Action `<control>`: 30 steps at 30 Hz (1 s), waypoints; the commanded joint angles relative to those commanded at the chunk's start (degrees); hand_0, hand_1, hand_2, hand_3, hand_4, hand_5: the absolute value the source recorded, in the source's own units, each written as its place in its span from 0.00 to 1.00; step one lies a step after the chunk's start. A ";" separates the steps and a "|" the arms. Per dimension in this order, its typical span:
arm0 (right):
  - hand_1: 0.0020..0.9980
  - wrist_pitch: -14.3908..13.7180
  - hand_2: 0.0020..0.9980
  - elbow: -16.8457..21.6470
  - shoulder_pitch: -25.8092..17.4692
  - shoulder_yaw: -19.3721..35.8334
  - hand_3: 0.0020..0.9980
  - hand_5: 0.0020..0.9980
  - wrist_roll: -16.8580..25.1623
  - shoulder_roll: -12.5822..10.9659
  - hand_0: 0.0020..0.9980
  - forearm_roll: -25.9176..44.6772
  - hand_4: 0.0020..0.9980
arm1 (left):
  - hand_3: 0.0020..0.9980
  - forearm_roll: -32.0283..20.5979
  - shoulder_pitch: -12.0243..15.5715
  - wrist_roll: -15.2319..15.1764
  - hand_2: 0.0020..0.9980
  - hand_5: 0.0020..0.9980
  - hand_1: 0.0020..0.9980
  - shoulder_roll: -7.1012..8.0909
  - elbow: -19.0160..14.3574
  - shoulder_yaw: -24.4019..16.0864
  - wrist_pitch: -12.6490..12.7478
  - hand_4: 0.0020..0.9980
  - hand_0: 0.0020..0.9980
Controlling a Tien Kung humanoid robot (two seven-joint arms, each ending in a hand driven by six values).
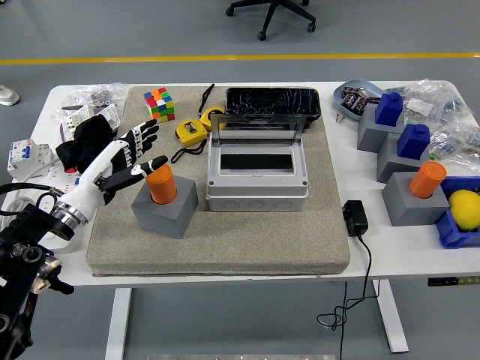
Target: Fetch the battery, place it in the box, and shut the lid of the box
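- my left hand (133, 159), white and black with five fingers, is spread and grasps nothing, thumb tip just beside the orange cylindrical battery (160, 184).
- battery stands upright in a grey block holder (165, 208) on the beige mat (225, 247).
- grey plastic box (257, 178) sits right of the holder, lid (257, 132) raised.
- plan: wrap fingers around the exposed upper part, lift straight up so the holder does not tip.
- right hand not visible.

mat (225, 247): rough grey felt | box (256, 180): smooth grey plastic, clear lid

White table (67, 97) under grey mat (225, 247)
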 joint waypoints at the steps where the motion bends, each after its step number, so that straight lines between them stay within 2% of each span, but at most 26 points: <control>1: 0.93 0.00 0.89 0.00 0.00 0.04 0.93 1.00 0.00 0.01 1.00 -0.04 1.00 | 1.00 0.07 0.01 -0.03 1.00 0.50 1.00 0.01 -0.01 0.20 0.13 1.00 1.00; 8: 0.93 0.15 0.89 0.00 0.12 0.24 0.91 1.00 0.09 0.05 1.00 -0.06 1.00 | 1.00 0.13 -0.18 -0.48 1.00 0.49 1.00 -0.36 0.68 2.79 2.49 1.00 1.00; 9: 0.93 0.14 0.89 0.00 0.17 0.32 0.90 1.00 0.10 0.05 1.00 -0.11 1.00 | 1.00 0.11 -0.25 -0.61 1.00 0.44 1.00 -0.41 0.77 3.20 2.92 1.00 1.00; 13: 0.93 0.11 0.89 0.00 0.22 0.52 0.90 1.00 0.10 0.04 1.00 -0.25 1.00 | 1.00 0.22 -0.46 -1.10 1.00 0.44 1.00 -0.55 1.41 3.92 4.56 1.00 1.00; 14: 0.93 0.13 0.89 0.00 0.21 0.55 0.89 1.00 0.08 0.04 1.00 -0.30 1.00 | 1.00 0.35 -0.48 -1.18 1.00 0.36 1.00 -0.57 1.54 3.94 4.82 1.00 1.00; 19: 0.93 0.26 0.89 0.00 0.09 0.86 0.89 1.00 0.06 0.08 1.00 -0.54 1.00 | 1.00 1.33 -0.45 -2.13 1.00 0.36 1.00 -0.55 2.44 4.12 7.00 1.00 1.00; 20: 0.93 0.31 0.89 0.00 0.10 0.75 0.89 1.00 0.10 0.06 1.00 -0.46 1.00 | 1.00 1.31 -0.39 -2.34 1.00 0.29 1.00 -0.55 2.57 4.23 7.30 1.00 1.00; 30: 0.93 0.47 0.89 0.00 0.20 0.31 0.88 1.00 0.04 -0.12 1.00 -0.34 1.00 | 1.00 -5.06 0.38 -3.54 1.00 0.30 1.00 -1.08 5.10 5.80 6.64 1.00 1.00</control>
